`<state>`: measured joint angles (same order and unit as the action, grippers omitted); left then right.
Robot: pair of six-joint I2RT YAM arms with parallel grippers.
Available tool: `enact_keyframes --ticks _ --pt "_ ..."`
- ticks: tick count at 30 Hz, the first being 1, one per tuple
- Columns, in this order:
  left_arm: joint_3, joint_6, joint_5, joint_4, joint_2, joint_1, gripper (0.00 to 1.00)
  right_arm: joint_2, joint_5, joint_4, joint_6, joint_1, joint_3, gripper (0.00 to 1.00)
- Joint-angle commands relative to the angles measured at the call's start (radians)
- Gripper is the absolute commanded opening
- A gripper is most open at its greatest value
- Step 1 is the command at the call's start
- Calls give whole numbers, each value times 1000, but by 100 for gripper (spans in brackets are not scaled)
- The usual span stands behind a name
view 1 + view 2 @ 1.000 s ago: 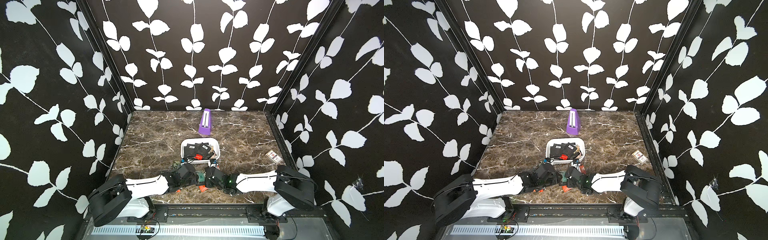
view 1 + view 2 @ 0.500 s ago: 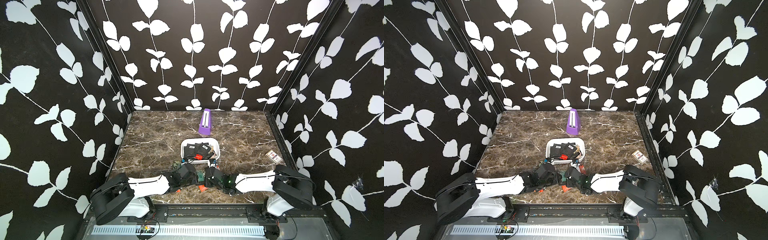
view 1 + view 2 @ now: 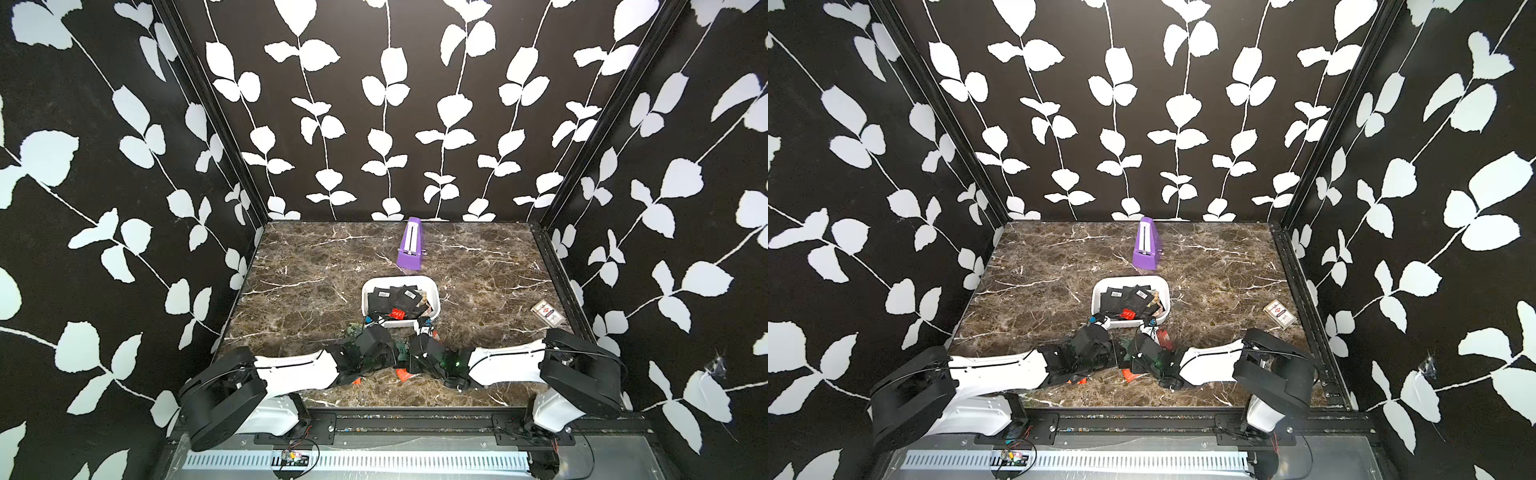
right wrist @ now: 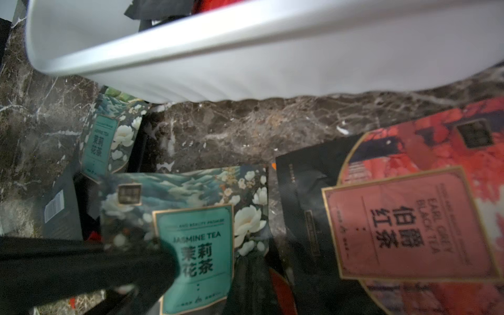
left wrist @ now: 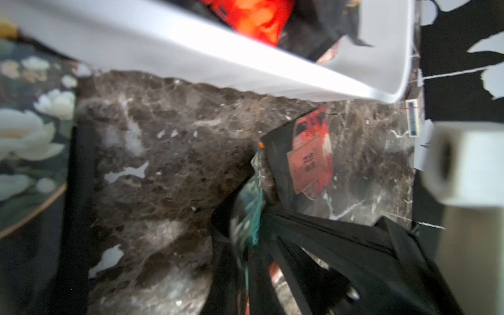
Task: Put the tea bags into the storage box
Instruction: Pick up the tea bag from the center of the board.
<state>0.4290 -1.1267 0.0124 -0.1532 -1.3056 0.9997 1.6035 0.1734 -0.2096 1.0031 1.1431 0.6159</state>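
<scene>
The step in hand is a pick-up. The left fingers (image 5: 275, 229) are clenched on a jasmine tea bag (image 4: 196, 231). The left wrist view shows it edge-on between them, and the right wrist view shows it face-on with one black finger lying across its label. Whether the bag has cleared the bench (image 5: 177, 163) cannot be told. The right fingers (image 4: 251, 283) are closed as well, low on the edge of that same bag.

The storage box (image 3: 399, 277) stands just beyond both sets of fingertips, its white near wall close ahead of them. It holds several tea bags (image 3: 384, 297), mostly black. Others lie loose on the bench around the fingers. An Earl Grey bag (image 4: 403, 218) is just beside the held one, on the side away from the left fingers. A second jasmine bag (image 4: 106, 136) sits at the foot of the box wall, with a black barcode bag (image 4: 58, 210) near it.

The next move probably calls for raising the held bag above the near wall, carrying it forward past the rim and letting go. The foil is thin and pinched near one edge, so it may swing or catch the rim. The right fingers would have to open before taking the Earl Grey bag.
</scene>
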Motion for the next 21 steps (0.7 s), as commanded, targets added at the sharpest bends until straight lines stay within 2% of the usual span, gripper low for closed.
enact_keyframes --ticks 1,4,14,21 --pt "1 4 23 -24 -13 0 3 26 -12 71 8 9 -1 0" --pt "8 13 17 7 3 1 0 14 -4 77 8 9 -5 0" --pt "25 32 -27 158 119 1 0 -51 40 123 5 9 -13 0" --pt "20 19 -25 166 143 0 0 -84 54 132 3 9 -27 16"
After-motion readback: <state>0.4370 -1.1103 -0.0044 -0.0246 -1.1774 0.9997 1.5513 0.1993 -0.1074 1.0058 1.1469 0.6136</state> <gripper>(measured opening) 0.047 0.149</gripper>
